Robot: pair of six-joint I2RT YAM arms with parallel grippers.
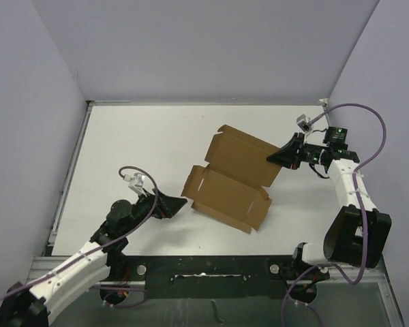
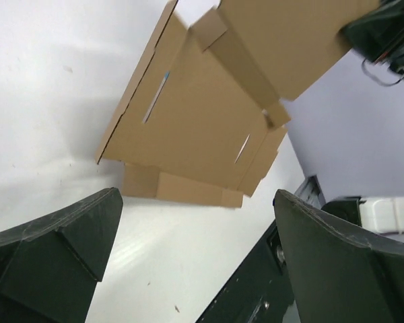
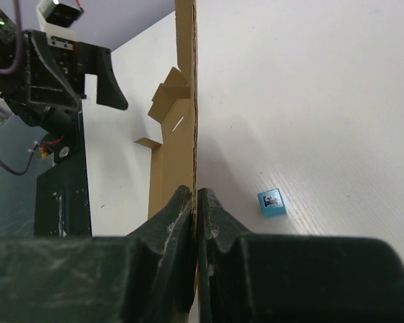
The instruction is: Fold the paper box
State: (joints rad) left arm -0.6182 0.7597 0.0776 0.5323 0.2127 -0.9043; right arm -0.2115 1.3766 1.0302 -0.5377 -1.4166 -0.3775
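The paper box is a brown die-cut cardboard sheet with slits and flaps, lying mid-table; its far panel is lifted. My right gripper is shut on the right edge of that lifted panel. In the right wrist view the cardboard runs edge-on between the closed fingers. My left gripper is open and empty, just off the sheet's near-left corner. In the left wrist view the sheet lies ahead of the spread fingers, not touching them.
A tiny blue cube sits on the white table beside the held panel, seen only in the right wrist view. The black base rail runs along the near edge. Lavender walls enclose the table on three sides.
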